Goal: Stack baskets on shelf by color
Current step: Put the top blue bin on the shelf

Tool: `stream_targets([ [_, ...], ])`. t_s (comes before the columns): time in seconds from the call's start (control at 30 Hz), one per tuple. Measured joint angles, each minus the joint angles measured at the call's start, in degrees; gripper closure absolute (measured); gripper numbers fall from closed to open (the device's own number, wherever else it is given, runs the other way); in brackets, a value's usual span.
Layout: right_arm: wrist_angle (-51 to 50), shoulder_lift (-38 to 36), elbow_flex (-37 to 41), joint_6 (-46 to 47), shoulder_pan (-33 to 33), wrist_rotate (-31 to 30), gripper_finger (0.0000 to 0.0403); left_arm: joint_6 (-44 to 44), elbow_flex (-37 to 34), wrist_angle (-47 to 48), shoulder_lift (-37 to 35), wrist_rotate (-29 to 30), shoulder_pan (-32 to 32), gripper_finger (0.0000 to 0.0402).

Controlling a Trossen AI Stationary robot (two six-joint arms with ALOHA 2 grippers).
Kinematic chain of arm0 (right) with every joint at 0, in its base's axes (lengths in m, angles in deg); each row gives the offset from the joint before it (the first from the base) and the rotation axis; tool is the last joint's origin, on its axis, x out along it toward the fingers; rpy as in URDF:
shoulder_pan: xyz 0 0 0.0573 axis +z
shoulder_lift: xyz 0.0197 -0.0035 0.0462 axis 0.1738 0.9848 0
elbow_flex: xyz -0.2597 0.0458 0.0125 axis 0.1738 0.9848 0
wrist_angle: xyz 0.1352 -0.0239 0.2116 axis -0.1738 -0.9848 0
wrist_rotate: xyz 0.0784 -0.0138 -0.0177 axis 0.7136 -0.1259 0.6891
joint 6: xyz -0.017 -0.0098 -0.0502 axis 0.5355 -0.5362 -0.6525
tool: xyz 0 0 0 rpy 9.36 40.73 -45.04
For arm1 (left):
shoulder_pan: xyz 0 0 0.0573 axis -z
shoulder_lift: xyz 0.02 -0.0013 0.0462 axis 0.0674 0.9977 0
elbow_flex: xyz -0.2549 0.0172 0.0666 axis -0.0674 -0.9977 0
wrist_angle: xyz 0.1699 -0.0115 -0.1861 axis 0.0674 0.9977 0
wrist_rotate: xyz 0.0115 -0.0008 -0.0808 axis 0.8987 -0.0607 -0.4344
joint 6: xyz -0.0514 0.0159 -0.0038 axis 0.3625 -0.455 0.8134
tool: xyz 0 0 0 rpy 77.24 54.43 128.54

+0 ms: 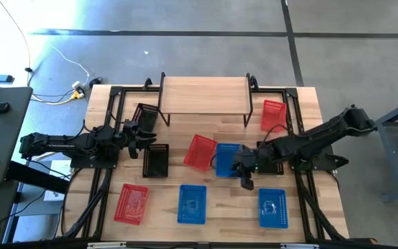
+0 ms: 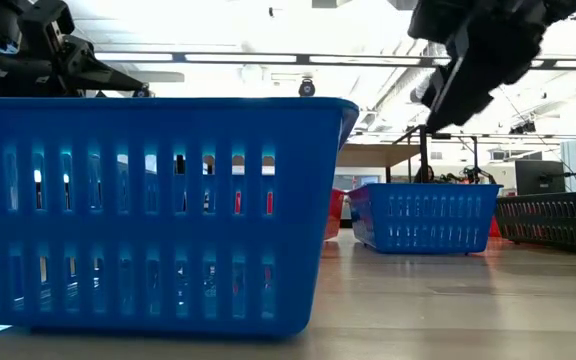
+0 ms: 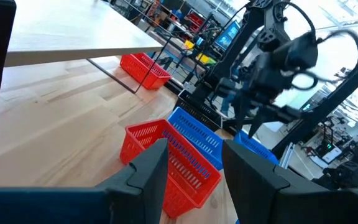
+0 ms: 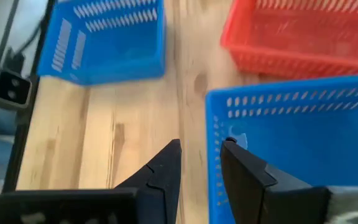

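From above, the shelf [image 1: 204,92] stands at the tabletop's [image 1: 213,135] far edge, its plank bare. A red basket [image 1: 273,115] lies just beside the shelf toward the right edge, and a black basket [image 1: 144,115] sits by the shelf's left legs. A second black basket [image 1: 155,160] lies left of centre. In the middle a tilted red basket [image 1: 200,152] touches a blue basket [image 1: 228,159]. Along the near edge sit a red basket [image 1: 131,203], a blue basket [image 1: 192,204] and another blue basket [image 1: 273,207]. The left gripper [image 1: 146,135] hovers between the two black baskets; the right gripper [image 1: 244,178] hangs at the near edge of the central blue basket.

At tabletop height, the near-edge blue basket [image 2: 148,210] fills the foreground, the central blue basket [image 2: 423,215] stands farther back, and a black basket [image 2: 553,220] shows at the right. The right gripper [image 2: 448,95] hangs above the central basket.

From the left wrist, the left gripper [image 3: 194,165] has its jaws moderately apart and empty, facing the tilted red basket [image 3: 166,162], the blue one [image 3: 197,130] behind it and the right arm [image 3: 272,62] beyond. The far red basket [image 3: 145,68] lies just beyond the shelf's [image 3: 61,34] end.

From the right wrist, the right gripper [image 4: 201,155] has narrow jaws straddling the blue basket's wall [image 4: 216,155], not yet pinching it. The tilted red basket [image 4: 303,34] and a near-edge blue basket [image 4: 107,37] lie ahead.
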Motion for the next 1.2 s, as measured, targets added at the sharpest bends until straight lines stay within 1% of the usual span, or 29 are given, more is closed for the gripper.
stream_targets([
  [0.23, 0.12, 4.58, 0.0, 0.01, 1.74, -0.24, 0.0304, 0.01, 0.0, 0.0, 0.0, 0.0, -0.01, 0.0261],
  [0.77, 0.13, 11.33, 0.0, 1.44, 1.81, -1.72, 0.0306, 0.01, 0.0, 0.0, 0.0, 0.0, 0.0, 0.0261],
  [0.87, -0.13, 11.51, 0.02, 2.64, 1.81, -1.73, 0.0325, 0.01, -0.01, 0.0, 0.0, 0.0, -0.01, 0.0261],
  [1.0, -0.65, 11.31, -0.11, 4.54, 1.81, -1.4, 0.0387, 0.0, 0.0, 0.0, 0.0, 0.0, 0.0, 0.0261],
  [1.03, -1.37, 11.31, -0.44, 4.68, 1.81, -1.21, 0.0394, -0.01, -0.01, 0.0, 0.0, 0.0, -0.02, 0.0261],
  [1.13, -3.06, 11.31, -1.37, 4.99, 1.87, -1.18, 0.0386, 0.0, -0.01, 0.0, 0.0, 0.0, -0.01, 0.0261],
  [1.2, -5.07, 11.31, -2.55, 5.02, 1.86, -0.54, 0.0391, 0.01, 0.01, 0.0, 0.0, 0.0, 0.0, 0.0261],
])
